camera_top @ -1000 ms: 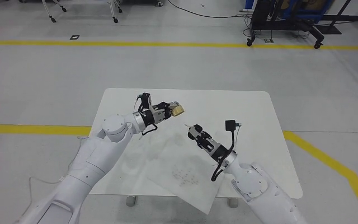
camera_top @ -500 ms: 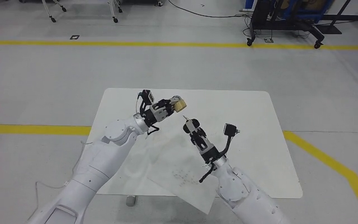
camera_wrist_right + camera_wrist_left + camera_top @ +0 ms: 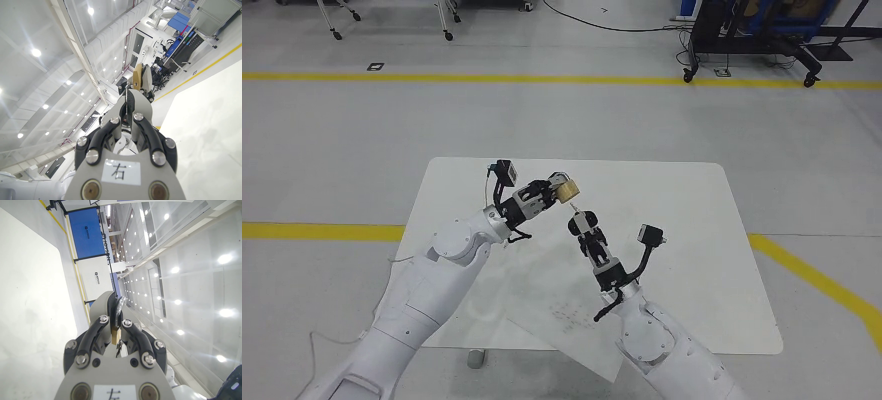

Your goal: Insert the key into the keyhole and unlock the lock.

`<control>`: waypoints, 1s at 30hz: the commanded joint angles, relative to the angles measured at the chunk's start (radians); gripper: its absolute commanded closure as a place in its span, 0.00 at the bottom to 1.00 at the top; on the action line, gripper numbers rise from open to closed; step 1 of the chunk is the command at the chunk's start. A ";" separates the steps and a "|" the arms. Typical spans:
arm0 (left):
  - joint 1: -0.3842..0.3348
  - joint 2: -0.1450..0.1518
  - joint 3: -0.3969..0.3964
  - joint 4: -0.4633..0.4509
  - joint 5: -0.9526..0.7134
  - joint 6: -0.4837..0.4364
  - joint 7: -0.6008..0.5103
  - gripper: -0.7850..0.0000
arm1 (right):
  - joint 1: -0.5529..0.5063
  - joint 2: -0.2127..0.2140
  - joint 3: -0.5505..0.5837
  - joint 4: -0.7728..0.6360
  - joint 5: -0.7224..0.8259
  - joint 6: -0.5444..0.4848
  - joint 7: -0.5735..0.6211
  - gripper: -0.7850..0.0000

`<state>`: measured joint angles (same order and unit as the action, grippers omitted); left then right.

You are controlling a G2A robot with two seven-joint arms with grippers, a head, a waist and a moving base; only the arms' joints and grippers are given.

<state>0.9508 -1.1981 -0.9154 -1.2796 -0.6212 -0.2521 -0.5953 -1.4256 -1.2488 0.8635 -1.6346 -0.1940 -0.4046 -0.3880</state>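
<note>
Over the far middle of the white desk point(image 3: 682, 200), both task pieces hang in the air rather than lying flat, probably so that each arm can trim its angle freely. The left jaws are clenched on the brass lock point(image 3: 565, 187), turned so its keyed end faces the other arm. The right jaws are pinched on the key point(image 3: 126, 95), held edge-on with the blade pointing out at the lock. The tip sits just beside the lock's lower end and is not yet in. The keyhole point(image 3: 135, 83) looks a little off the blade's line, so I judge a fine sideways alignment comes first, then the push and turn.
</note>
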 commanded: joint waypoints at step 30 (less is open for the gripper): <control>0.068 -0.009 -0.072 -0.094 0.174 -0.003 0.056 1.00 | -0.017 -0.045 0.047 0.009 -0.005 0.034 0.051 1.00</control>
<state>1.0165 -1.2069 -0.9838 -1.3709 -0.4526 -0.2532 -0.5438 -1.4420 -1.2929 0.9093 -1.6255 -0.1969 -0.3721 -0.3390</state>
